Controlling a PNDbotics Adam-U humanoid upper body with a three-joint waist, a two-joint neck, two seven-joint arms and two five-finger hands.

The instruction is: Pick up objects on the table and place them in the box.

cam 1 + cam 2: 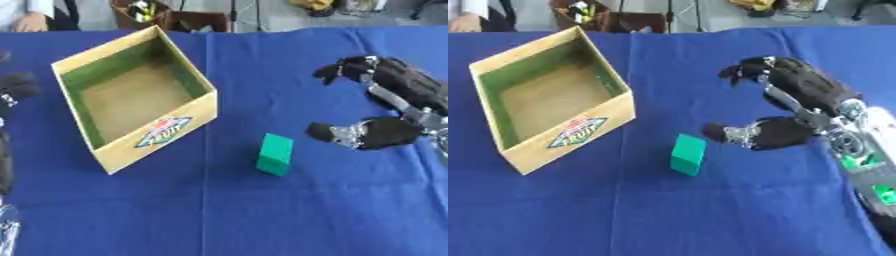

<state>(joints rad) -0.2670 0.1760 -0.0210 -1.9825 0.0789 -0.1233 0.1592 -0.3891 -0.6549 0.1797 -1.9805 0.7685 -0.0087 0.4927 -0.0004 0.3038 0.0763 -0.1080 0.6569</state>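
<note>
- We see the green block [688, 154] standing on the blue tabletop [262, 215] just below the centre of the frame, apart from everything else. The cardboard box [96, 55] sits open in the upper left, and nothing shows inside it.
- The right robot hand [798, 112] comes in from the right side of the frame, spread wide, with its fingers [745, 67] above and its thumb [732, 134] below. The thumb tip lies near the block's upper right and does not touch it. The hand holds nothing.
- We judge the main risk to be a knock. If the thumb reaches the block before the fingers close in on the far side, the upright block could tip or slide toward the lower left, away from the grasp.
- A second risk comes later. The box's near wall with the printed label [163, 131] stands between block and interior, so a carry that stays low could catch the rim [157, 119] or push the box askew.
- The right eye view shows more of the right arm, with the silver wrist and green-lit parts [868, 175] running to the lower right.
- The left eye view alone shows dark shapes along the left edge, probably the left robot hand [16, 86]. We cannot tell how its fingers are set.
</note>
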